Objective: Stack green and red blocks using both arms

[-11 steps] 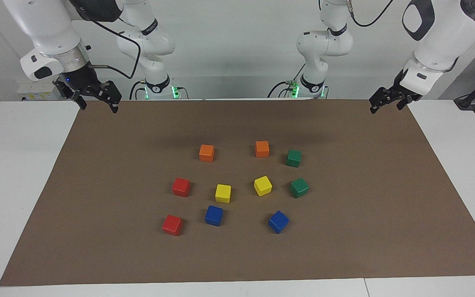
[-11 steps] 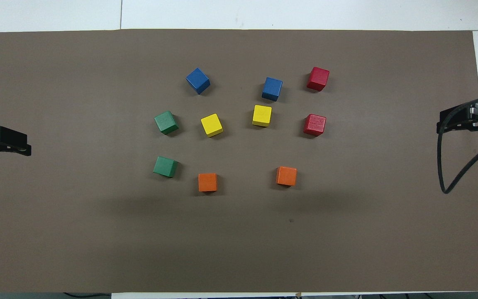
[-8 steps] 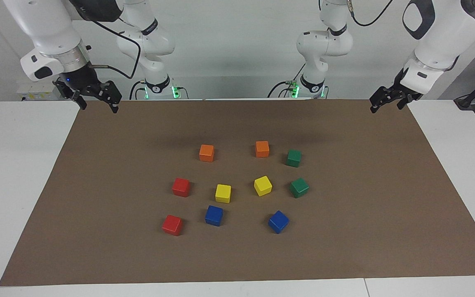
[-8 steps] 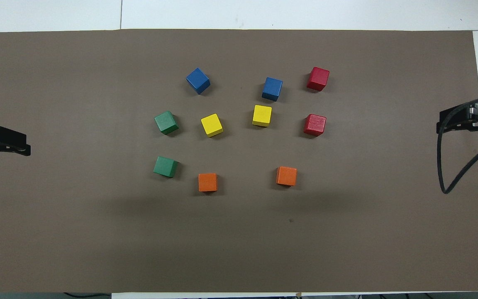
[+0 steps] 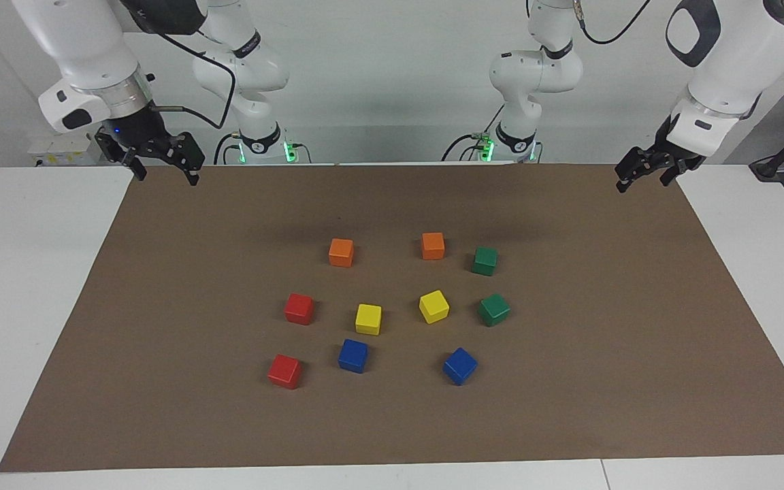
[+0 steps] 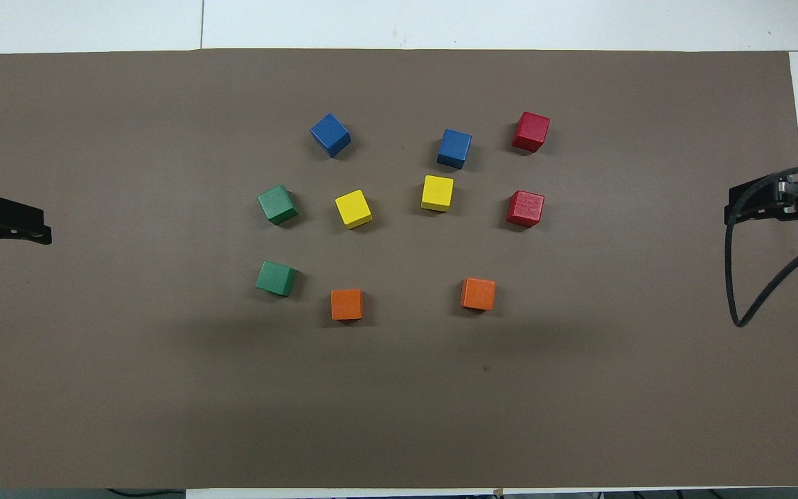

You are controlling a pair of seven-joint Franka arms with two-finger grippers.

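Over the middles of the mat's two short ends, both grippers hang in the air with nothing held. The right gripper is over the middle of the mat's right end with its jaws spread wide. The left gripper is over the middle of the mat's left end, and its jaws look spread too. All ten blocks lie apart in the middle of the mat, none stacked. Nearest the robots are two orange blocks. The near green sits just beside the orange one toward the left arm's end. In the next row the far green lies toward the left arm's end and the near red toward the right arm's end, with two yellow blocks between them. Farthest out are two blue blocks and the far red. By my judgement the task is at its start, with the first reach not yet made. The next move calls for each arm to come down over a block at its own end, greens for the left and reds for the right, jaws squared to the turned faces and clear of the neighbours.
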